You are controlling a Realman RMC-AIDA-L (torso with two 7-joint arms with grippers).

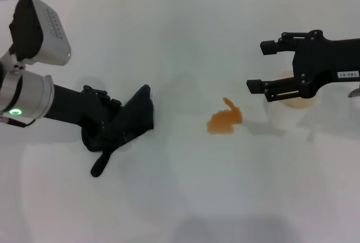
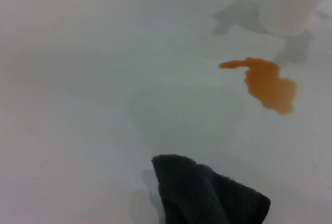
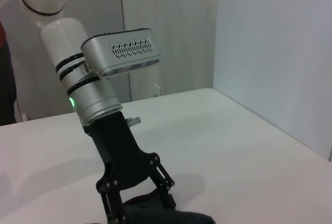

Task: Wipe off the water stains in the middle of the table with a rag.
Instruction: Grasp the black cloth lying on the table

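Orange-amber water stains lie near the middle of the white table, a blotch with a narrow finger reaching toward the far edge. To the robot's left of them, well apart, sits the dark rag, bunched under the left gripper. Its long axis runs on a slant, one broad corner pointing up and toward the stains, and a narrow tail trailing toward the near edge. The gripper's fingers are sunk in the black folds and hard to separate from the cloth in the head view; in the right wrist view they come down onto the dark heap, seemingly clamped on the rag. The left wrist view shows only a cut-off corner of the rag, with the stains beyond it.

On the robot's right, the right gripper hovers above the table with its jaws spread apart, holding nothing. A white cup stands behind its lower finger, mostly hidden; in the left wrist view its top is cropped off.
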